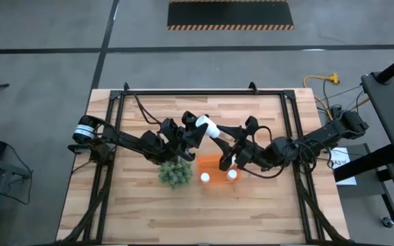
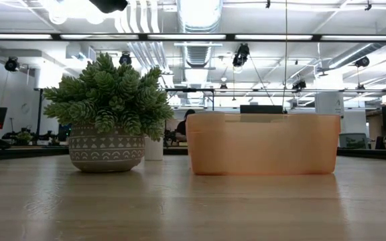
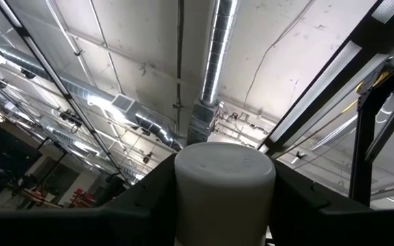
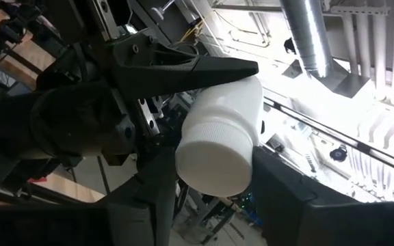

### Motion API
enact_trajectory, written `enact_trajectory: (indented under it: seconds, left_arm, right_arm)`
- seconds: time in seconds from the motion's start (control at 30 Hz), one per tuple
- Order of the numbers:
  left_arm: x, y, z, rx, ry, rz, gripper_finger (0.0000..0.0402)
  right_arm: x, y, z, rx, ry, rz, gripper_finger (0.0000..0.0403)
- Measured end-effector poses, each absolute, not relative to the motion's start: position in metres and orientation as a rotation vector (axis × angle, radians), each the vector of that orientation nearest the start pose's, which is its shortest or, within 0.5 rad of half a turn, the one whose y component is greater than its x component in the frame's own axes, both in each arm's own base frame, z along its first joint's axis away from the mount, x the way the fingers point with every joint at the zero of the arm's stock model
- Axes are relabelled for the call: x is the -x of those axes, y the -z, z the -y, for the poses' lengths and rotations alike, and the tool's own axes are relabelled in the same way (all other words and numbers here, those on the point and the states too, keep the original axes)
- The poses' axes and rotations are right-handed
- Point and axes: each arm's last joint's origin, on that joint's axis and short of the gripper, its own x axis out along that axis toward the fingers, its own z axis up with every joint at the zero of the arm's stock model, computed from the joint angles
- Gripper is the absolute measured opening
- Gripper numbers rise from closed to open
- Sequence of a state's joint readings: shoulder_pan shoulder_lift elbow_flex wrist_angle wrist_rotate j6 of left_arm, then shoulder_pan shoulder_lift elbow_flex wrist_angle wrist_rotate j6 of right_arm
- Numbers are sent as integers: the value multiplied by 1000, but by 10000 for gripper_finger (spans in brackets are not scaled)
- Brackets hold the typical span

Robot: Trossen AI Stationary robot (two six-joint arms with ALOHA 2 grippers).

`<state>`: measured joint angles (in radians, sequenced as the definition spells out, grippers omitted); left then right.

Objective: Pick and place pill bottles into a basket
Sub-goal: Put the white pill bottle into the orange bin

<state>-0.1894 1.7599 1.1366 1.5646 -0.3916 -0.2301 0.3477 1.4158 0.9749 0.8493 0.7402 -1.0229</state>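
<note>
Pill bottle (image 1: 207, 126) tilted between both tools

A white pill bottle (image 4: 219, 145) sits between two dark fingers (image 4: 183, 72) of another gripper, under ceiling pipes (image 4: 311, 34).

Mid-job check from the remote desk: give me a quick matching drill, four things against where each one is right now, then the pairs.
Things:
1. raised pill bottle
2. two capped pill bottles
3. plant
4. basket

Places:
A. standing inside the basket
B. on the table between the plant and the right arm
C. in the air, with the left gripper and right gripper both shut on it
D. on the table beside the basket, on the left arm's side

Pairs: 1-C, 2-A, 3-D, 4-B
</note>
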Motion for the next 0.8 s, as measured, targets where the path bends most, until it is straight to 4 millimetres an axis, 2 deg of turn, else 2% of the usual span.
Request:
enact_trajectory:
  seconds: [0.17, 0.4, 0.8]
  left_arm:
    - [-355, -345, 57, 478, -81, 925, 154]
    - [-359, -337, 59, 466, -77, 870, 203]
    - [-351, -339, 55, 464, -104, 870, 212]
  right_arm:
    - [-296, -349, -87, 782, 522, 121, 141]
    - [-295, -349, -92, 790, 509, 117, 141]
    - [-292, -350, -90, 792, 563, 80, 138]
